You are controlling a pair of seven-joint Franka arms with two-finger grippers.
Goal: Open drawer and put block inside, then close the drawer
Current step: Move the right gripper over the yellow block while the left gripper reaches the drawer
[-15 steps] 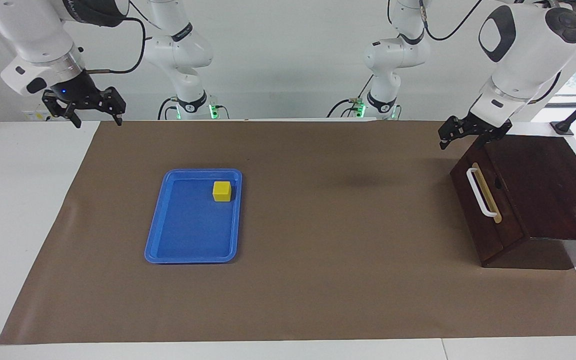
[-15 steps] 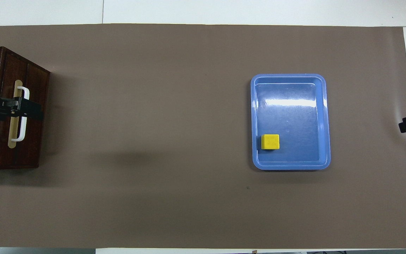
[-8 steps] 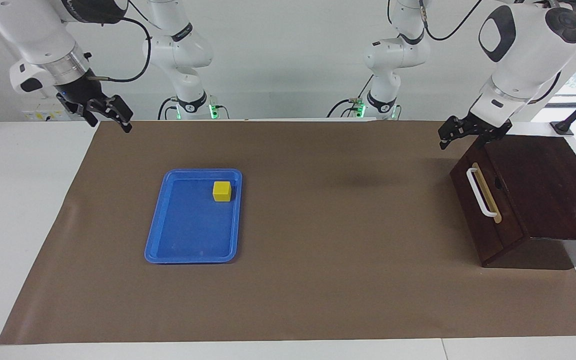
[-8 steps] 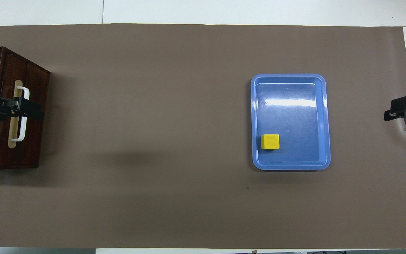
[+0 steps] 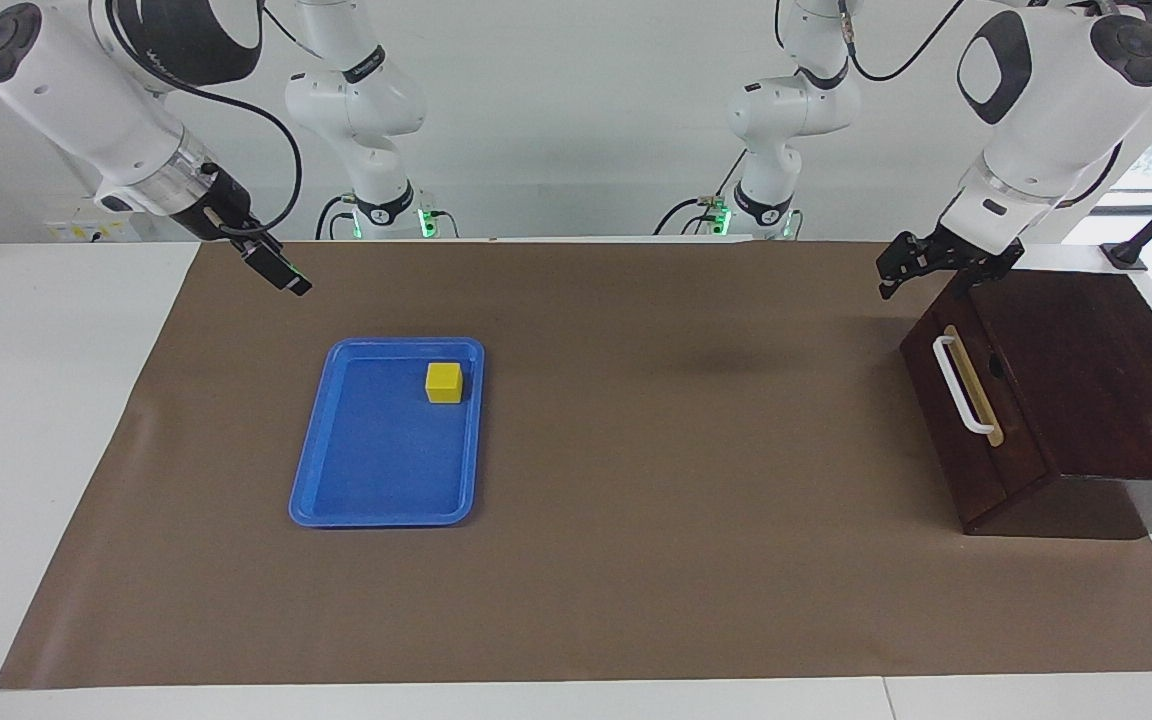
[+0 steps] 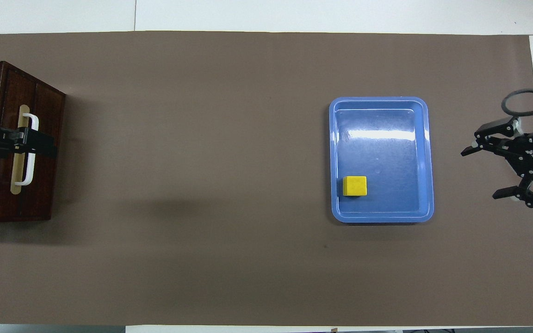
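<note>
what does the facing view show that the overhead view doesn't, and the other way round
Facing view only: both arms' bases and more of their bodies, and the left gripper raised clear of the drawer, above the corner nearest the robots.

Overhead view only: the right gripper seen flat, its fingers spread open over the brown mat beside the tray.

Both: the block in the blue tray at its end nearer the robots, and the drawer shut, white handle untouched.

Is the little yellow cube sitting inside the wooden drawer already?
No, the yellow cube sits in the blue tray, and the drawer is closed.
</note>
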